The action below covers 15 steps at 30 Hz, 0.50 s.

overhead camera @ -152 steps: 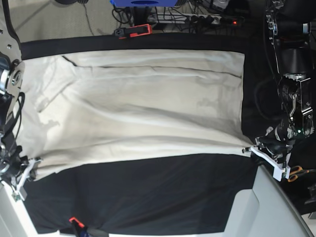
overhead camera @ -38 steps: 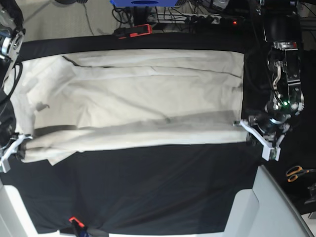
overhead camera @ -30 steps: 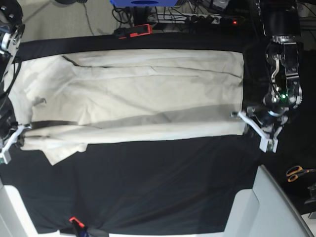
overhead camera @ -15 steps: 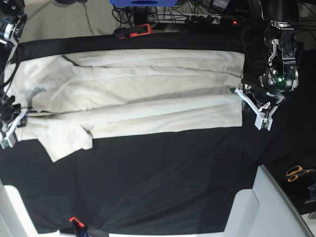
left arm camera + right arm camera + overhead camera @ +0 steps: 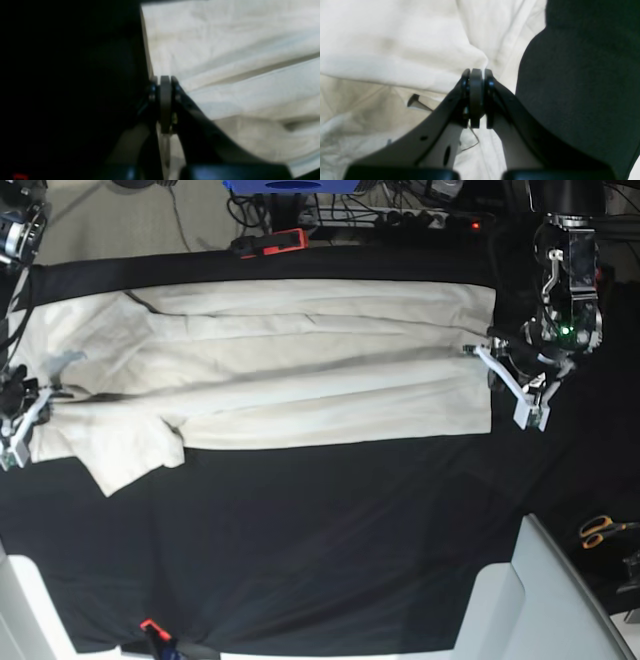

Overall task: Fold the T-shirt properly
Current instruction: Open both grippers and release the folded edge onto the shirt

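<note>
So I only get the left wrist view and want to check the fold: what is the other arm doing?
Observer: The right pincer is shut on the T-shirt, at its sleeve end.
Operator: Does the folded edge lie straight?
Observer: Mostly; near the right pincer a sleeve flap sticks out onto the black cloth.
Operator: Anything near my arm?
Observer: Scissors lie well off the shirt, nearer the front edge than the left pincer, which is shut on the hem corner.

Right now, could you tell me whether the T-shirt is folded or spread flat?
Partly folded: the T-shirt has its near long edge doubled over the body, one sleeve sticking out.
</note>
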Each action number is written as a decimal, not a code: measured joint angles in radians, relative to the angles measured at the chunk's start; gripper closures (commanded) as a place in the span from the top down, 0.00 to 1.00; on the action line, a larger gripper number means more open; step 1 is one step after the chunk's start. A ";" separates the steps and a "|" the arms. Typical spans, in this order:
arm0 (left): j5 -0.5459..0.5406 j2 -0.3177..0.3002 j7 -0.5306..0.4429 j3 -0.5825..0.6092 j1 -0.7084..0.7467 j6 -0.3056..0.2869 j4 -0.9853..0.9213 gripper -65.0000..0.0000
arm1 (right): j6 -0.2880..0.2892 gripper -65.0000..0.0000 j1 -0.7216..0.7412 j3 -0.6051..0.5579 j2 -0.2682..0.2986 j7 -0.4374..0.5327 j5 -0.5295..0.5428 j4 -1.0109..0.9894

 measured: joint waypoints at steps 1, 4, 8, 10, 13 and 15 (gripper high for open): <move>0.000 -0.002 0.000 0.000 0.003 0.000 0.000 0.00 | 0.000 0.00 0.000 0.000 0.000 0.000 0.000 0.000; -0.003 -0.013 -0.006 0.000 0.014 0.000 0.004 0.00 | 0.000 0.00 0.000 0.000 0.003 0.000 0.001 0.000; -0.003 -0.013 0.001 0.000 0.042 0.000 0.020 0.00 | 0.000 0.00 0.000 0.000 0.003 0.000 0.000 0.000; -0.003 -0.013 0.000 0.000 0.042 0.000 0.030 0.00 | 0.000 0.00 0.000 0.000 0.003 0.000 0.000 0.000; -0.003 -0.014 -0.008 0.000 0.044 0.000 0.034 0.00 | 0.000 0.00 0.000 0.000 0.002 0.000 0.000 0.000; -0.003 -0.013 -0.008 0.000 0.048 0.000 0.024 0.00 | 0.000 0.00 0.000 0.000 0.000 0.000 0.000 0.000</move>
